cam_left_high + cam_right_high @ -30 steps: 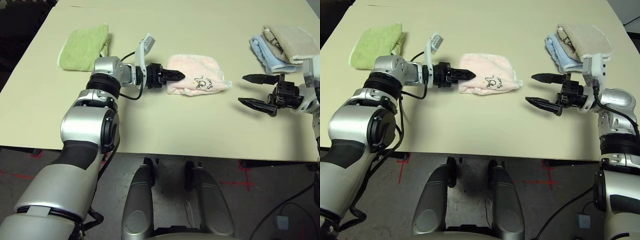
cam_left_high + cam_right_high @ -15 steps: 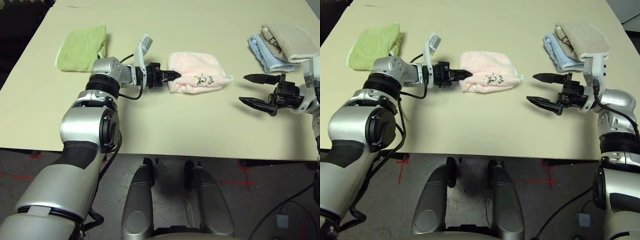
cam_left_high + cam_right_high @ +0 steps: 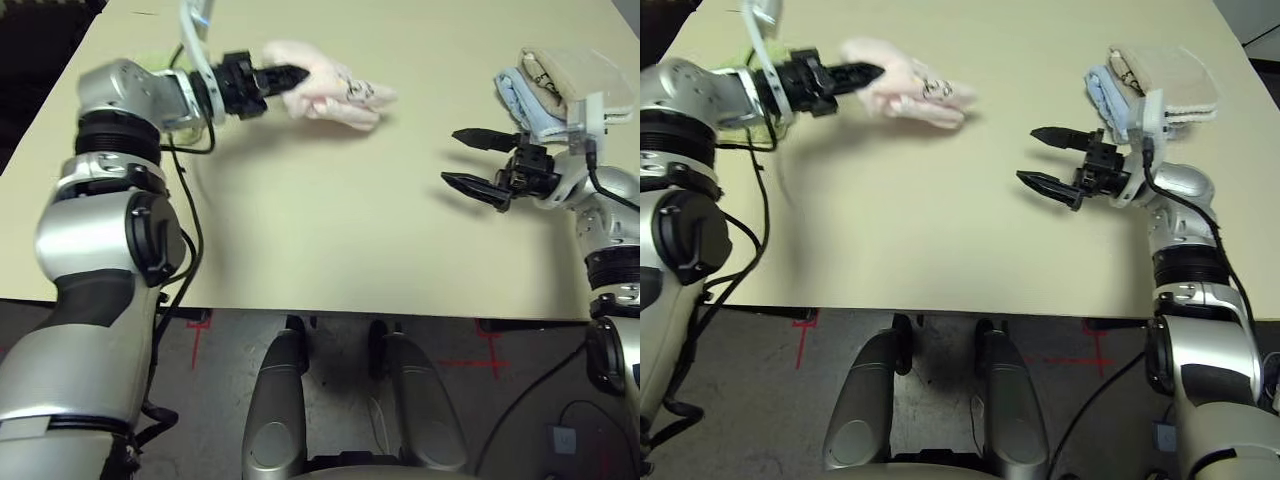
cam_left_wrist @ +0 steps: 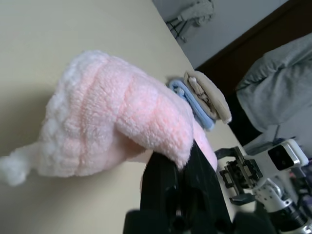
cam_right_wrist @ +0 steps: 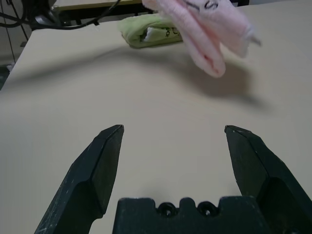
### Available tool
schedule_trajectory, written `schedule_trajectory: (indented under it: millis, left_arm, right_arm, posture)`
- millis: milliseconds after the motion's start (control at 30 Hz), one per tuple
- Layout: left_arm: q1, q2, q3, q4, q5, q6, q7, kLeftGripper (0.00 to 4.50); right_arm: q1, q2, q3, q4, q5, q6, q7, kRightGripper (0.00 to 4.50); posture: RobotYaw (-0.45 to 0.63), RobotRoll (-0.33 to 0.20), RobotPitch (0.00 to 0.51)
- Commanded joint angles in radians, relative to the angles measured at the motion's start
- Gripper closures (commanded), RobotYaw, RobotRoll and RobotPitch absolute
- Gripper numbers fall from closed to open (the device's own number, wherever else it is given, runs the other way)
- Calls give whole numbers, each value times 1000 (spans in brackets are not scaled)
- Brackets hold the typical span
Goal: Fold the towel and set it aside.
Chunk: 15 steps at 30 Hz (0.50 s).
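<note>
The folded pale pink towel [image 3: 330, 86] with its dark embroidered motif hangs above the table at the far left, lifted off the surface. My left gripper [image 3: 290, 75] is shut on the towel's left end; in the left wrist view the black fingers [image 4: 180, 190] pinch the pink terry towel [image 4: 117, 122]. My right gripper [image 3: 462, 158] stands open over the right half of the table, apart from the towel, with nothing between its fingers [image 5: 100, 161]. The right wrist view shows the towel [image 5: 209, 29] hanging in the air ahead.
A lime-green folded towel [image 5: 151, 30] lies at the far left behind my left arm. Folded light-blue and beige towels [image 3: 570, 85] are stacked at the far right, just behind my right gripper. The tan table [image 3: 330, 230] stretches between the arms.
My left gripper closed on the towel's left end, lifted it off the table and carried it toward the far left. The right gripper shifted left and farther in. The head camera view stayed still.
</note>
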State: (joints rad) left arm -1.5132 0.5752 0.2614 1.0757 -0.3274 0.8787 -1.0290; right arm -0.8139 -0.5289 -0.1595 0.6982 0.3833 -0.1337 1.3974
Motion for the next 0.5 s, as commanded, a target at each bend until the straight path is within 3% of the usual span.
schedule_trajectory:
  millis: [33, 300, 500]
  left_arm:
    - [-30, 31, -12, 2, 16, -99, -11, 4484]
    - [-70, 113, 81, 118, 13, -440, 170, 4484]
    - [-42, 152, 114, 175, 29, -598, 305, 4484]
  right_arm:
    - [1, 19, 12, -43, 8, 14, -16, 0]
    - [87, 53, 37, -218, 35, 105, -48, 0]
    - [121, 39, 31, -274, 48, 139, -71, 0]
  posture:
    - [72, 0, 299]
    - [69, 0, 300]
    - [54, 0, 303]
